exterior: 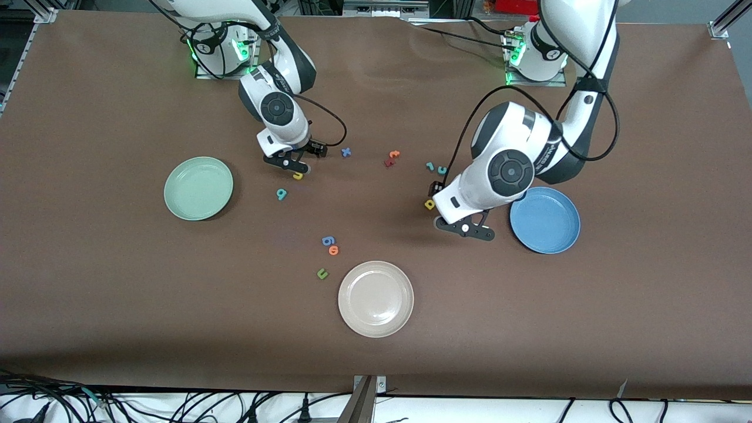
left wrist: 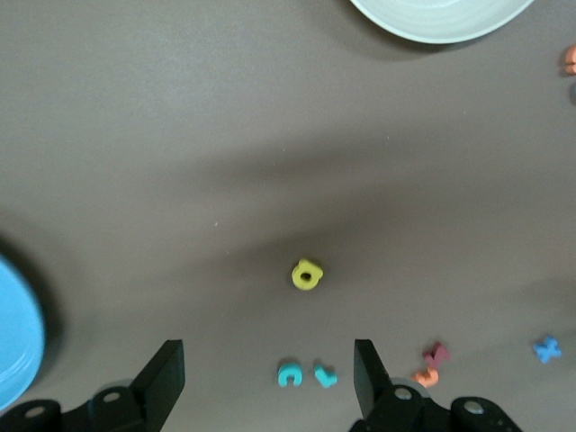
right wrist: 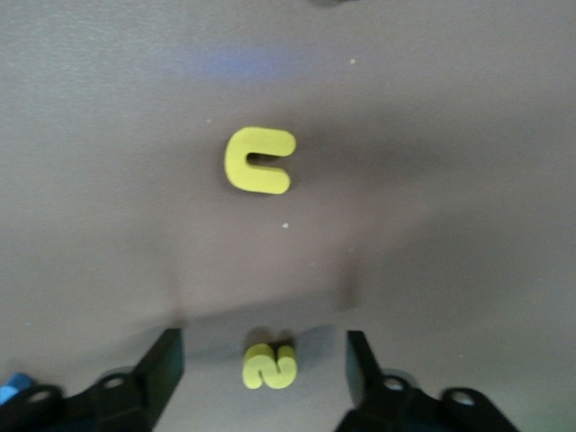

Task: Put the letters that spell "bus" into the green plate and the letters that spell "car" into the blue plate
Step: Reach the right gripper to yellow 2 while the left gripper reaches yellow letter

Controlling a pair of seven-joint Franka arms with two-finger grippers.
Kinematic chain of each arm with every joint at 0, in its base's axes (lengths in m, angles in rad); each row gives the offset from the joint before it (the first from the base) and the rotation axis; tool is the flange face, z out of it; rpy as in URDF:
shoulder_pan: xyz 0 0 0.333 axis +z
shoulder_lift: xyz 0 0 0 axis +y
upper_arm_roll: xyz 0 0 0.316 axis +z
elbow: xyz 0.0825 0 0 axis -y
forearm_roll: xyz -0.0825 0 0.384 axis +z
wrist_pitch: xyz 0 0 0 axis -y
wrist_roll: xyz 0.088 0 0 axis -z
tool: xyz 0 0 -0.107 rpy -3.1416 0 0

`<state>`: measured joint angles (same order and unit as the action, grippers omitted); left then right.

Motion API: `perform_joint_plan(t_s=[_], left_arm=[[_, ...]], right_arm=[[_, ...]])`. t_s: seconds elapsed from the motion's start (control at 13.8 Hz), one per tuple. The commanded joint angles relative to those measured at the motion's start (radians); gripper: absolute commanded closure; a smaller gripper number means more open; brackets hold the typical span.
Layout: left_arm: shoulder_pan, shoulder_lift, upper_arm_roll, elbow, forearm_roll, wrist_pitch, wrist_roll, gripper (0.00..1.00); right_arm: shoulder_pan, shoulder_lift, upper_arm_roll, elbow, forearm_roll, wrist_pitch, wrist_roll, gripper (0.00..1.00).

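Observation:
My right gripper point(exterior: 292, 164) is low over the table, open, its fingers point(right wrist: 164, 362) on either side of the yellow s point(right wrist: 270, 365) without touching it. The yellow u point(right wrist: 259, 159) lies just past it point(exterior: 298, 175). Nearer the front camera sits the teal b point(exterior: 282, 194), with the green plate point(exterior: 198, 188) toward the right arm's end. My left gripper point(exterior: 465, 228) hangs open and empty, high beside the blue plate point(exterior: 545, 220). Below it lie the yellow a point(left wrist: 307, 274), the teal c point(left wrist: 289, 373) and the teal r point(left wrist: 325, 375).
A beige plate point(exterior: 376, 298) sits near the front camera. A dark blue letter point(exterior: 328, 240), an orange o point(exterior: 333, 250) and a green u point(exterior: 322, 273) lie beside it. A blue x point(exterior: 346, 152) and orange and red letters point(exterior: 392, 157) lie mid-table.

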<state>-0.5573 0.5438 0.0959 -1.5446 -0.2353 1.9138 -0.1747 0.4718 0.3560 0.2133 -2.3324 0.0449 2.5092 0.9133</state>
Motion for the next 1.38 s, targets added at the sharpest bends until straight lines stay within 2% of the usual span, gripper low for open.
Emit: perform_joint_plan(t_s=[0.0,0.15,0.36,0.51,0.65,0.94,1.31], left_arm=[[-0.052,0.005,0.013,-0.055,-0.013,0.08,-0.06,0.18],[-0.078,0.001,0.011,-0.11,-0.021,0.131,-0.084,0.2],[-0.107,-0.021,0.004,-0.257,-0.027,0.307,-0.109,0.19],[-0.115,-0.027,-0.037,-0.328,-0.026,0.41,-0.173,0.19],[-0.137,-0.027,-0.048,-0.377,-0.022,0.497,-0.218,0.19],[-0.154,-0.027,-0.047,-0.448,-0.009,0.622,-0.221,0.2],[-0.153,-0.024,-0.041,-0.456,0.08,0.648,-0.224,0.21]], right_arm=[[-0.009,-0.026,0.014,-0.027,0.016,0.025,0.013,0.27],[-0.009,-0.034,0.014,-0.036,0.015,0.025,0.009,0.31],[-0.009,-0.054,0.014,-0.056,0.016,0.025,-0.005,0.42],[-0.01,-0.06,0.014,-0.067,0.016,0.029,-0.005,0.43],[-0.01,-0.069,0.014,-0.079,0.016,0.036,-0.005,0.43],[-0.01,-0.06,0.014,-0.097,0.018,0.095,-0.005,0.43],[-0.01,-0.039,0.014,-0.101,0.018,0.137,0.006,0.43]])
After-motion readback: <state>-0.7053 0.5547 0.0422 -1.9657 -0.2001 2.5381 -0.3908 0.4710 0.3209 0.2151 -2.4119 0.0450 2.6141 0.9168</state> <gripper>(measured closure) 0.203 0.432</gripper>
